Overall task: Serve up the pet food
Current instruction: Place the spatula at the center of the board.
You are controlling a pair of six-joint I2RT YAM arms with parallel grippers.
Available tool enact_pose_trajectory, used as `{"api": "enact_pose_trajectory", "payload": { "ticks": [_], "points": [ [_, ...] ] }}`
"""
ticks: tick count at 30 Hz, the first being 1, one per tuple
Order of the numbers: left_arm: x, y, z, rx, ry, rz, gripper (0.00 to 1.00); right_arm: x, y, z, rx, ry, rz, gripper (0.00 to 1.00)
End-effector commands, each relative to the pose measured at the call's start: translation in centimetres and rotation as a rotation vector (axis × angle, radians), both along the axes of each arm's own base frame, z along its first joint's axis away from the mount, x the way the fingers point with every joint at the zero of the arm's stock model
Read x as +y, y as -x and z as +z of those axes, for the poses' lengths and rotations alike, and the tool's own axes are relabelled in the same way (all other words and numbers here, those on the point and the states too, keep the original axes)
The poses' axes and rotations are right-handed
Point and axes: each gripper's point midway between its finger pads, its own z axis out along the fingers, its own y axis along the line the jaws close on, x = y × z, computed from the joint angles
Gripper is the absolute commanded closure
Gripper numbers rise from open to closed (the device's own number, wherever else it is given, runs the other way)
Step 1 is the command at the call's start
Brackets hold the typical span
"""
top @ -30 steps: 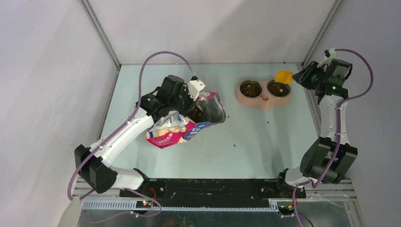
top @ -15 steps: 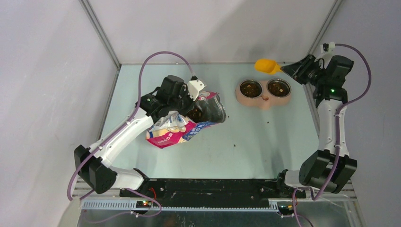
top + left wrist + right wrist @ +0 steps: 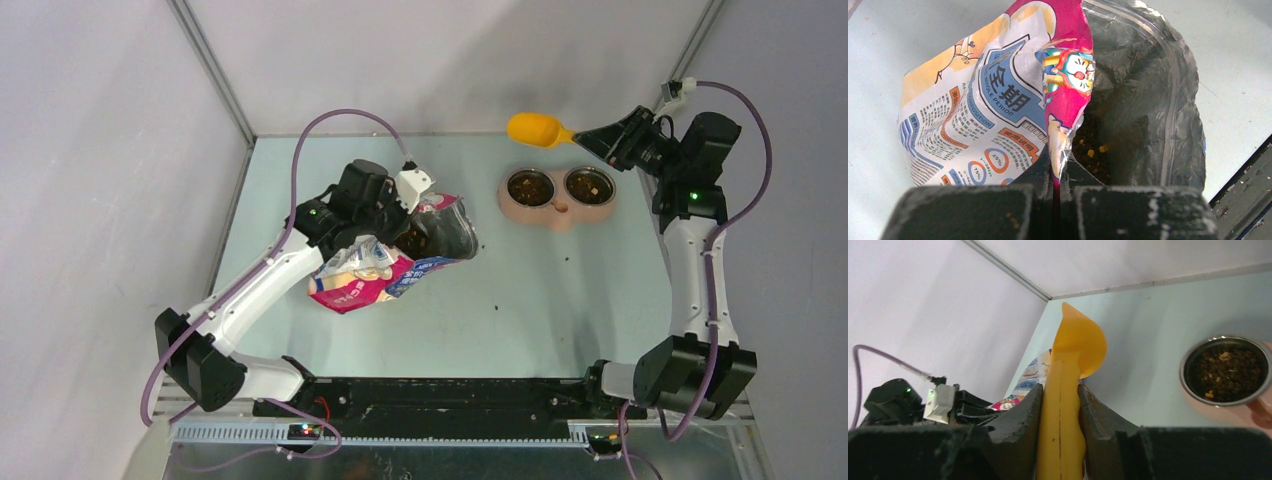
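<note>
Over the pale bench [image 3: 520, 300], with the left tool [image 3: 1055, 181] pinching the bag [image 3: 973, 110] rim, guide the scoop [image 3: 533, 129] clamped in the right tool [image 3: 1060, 400] squarely into the pet food [image 3: 1090, 150].

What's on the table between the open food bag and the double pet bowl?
Nothing. In the top view, only a short stretch of bare table separates the bag from the double bowl.

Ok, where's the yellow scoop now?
Top view: the yellow scoop is clamped in the right gripper at the far right, its cup beyond the pink double bowl.
</note>
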Motion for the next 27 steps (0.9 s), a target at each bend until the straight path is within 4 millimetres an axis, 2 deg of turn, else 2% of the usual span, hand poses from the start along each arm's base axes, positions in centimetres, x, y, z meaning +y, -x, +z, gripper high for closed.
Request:
{"api": "enact_pose_trajectory", "payload": {
  "ticks": [1,8,27],
  "points": [
    [-1.5,0.6,3.2,-0.066,0.104,-0.061,1.00,1.7,2.3,3.6,-0.145,0.002,0.086,1.00],
    [-1.6,0.5,3.1,-0.063,0.103,-0.060,1.00,3.0,3.5,4.3,-0.203,0.016,0.149,1.00],
    [-1.6,0.4,3.0,-0.061,0.100,-0.059,1.00,4.5,5.2,4.0,-0.240,0.027,0.239,1.00]
  ]
}}
